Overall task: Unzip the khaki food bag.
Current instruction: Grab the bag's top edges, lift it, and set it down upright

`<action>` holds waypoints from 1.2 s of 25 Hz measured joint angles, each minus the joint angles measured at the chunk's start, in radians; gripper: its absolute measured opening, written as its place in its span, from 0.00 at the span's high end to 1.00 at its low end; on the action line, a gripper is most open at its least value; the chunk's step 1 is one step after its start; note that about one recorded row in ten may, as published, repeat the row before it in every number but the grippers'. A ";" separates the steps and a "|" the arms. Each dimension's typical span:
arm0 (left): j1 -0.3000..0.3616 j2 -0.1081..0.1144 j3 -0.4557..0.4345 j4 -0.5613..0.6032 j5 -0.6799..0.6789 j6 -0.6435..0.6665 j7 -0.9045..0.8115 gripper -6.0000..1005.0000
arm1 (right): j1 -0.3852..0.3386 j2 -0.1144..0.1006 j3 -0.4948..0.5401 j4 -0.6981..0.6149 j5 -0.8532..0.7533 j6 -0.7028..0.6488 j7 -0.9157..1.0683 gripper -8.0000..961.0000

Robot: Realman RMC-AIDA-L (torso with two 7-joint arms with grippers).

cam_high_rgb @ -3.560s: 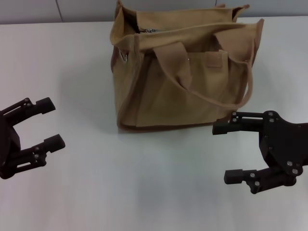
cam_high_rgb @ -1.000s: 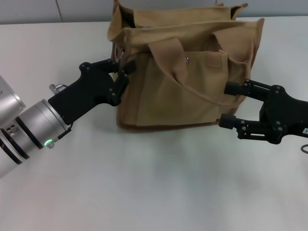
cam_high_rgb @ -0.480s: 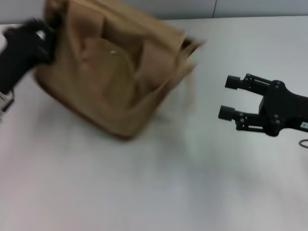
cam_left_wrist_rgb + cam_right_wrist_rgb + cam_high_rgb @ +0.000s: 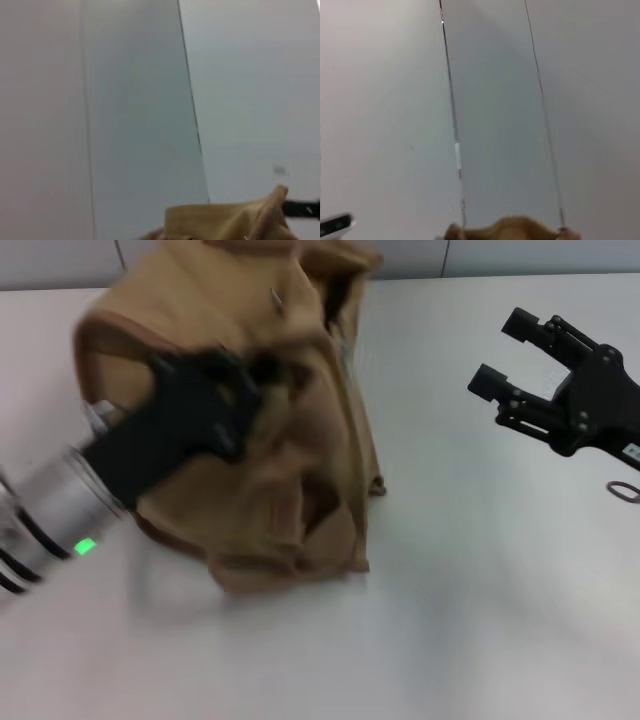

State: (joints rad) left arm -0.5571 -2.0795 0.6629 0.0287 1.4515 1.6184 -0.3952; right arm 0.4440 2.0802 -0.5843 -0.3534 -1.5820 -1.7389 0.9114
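1. Nearest in the head view, the white table is bare along its front edge; a soft shadow lies under the bag's lower edge.
2. The left arm's silver wrist segment enters from the lower left, with a small green light glowing on it. The arm covers part of the bag's left side.
3. The left gripper lies pressed into the upper front of the bag, its black body across the canvas; its tips sit among the folds by the bag's mouth, and they pinch the cloth.
4. The khaki food bag sits left of centre on the table, crumpled and twisted (no longer a neat box), leaning with its top toward the far edge. A small metal piece glints near its top; the zipper itself is not clear enough to judge.
5. The right gripper hangs over the table at the right, well apart from the bag, its two fingers spread and holding nothing.
6. Just past it, at the right edge, a small dark loop hangs from the right arm; a white label on the gripper body carries print too small to read.
7. Farthest off, a grey wall with vertical seams runs behind the table. Both wrist views show mostly that wall, with a strip of tan canvas at the edge.
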 joint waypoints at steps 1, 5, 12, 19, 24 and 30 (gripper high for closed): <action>-0.006 0.000 0.012 -0.038 -0.001 -0.016 0.043 0.94 | 0.002 0.001 0.000 0.027 0.012 0.013 -0.048 0.12; -0.014 0.000 0.037 -0.120 0.000 -0.029 0.128 0.94 | 0.015 0.006 0.001 0.161 0.044 0.072 -0.291 0.12; -0.019 -0.001 0.041 -0.150 -0.001 -0.022 0.131 0.94 | 0.034 0.012 0.051 0.444 0.055 0.125 -0.950 0.12; -0.029 0.000 0.037 -0.165 0.033 -0.031 0.134 0.94 | 0.068 0.012 0.109 0.597 0.047 0.204 -1.188 0.12; -0.034 0.000 0.039 -0.173 0.041 -0.029 0.134 0.94 | 0.094 0.012 0.131 0.651 0.047 0.223 -1.192 0.12; -0.028 -0.001 0.041 -0.178 0.042 -0.024 0.134 0.94 | 0.107 0.012 0.143 0.685 0.046 0.229 -1.188 0.12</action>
State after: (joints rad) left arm -0.5848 -2.0801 0.7036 -0.1493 1.4930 1.5945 -0.2608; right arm 0.5506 2.0923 -0.4411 0.3320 -1.5360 -1.5096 -0.2770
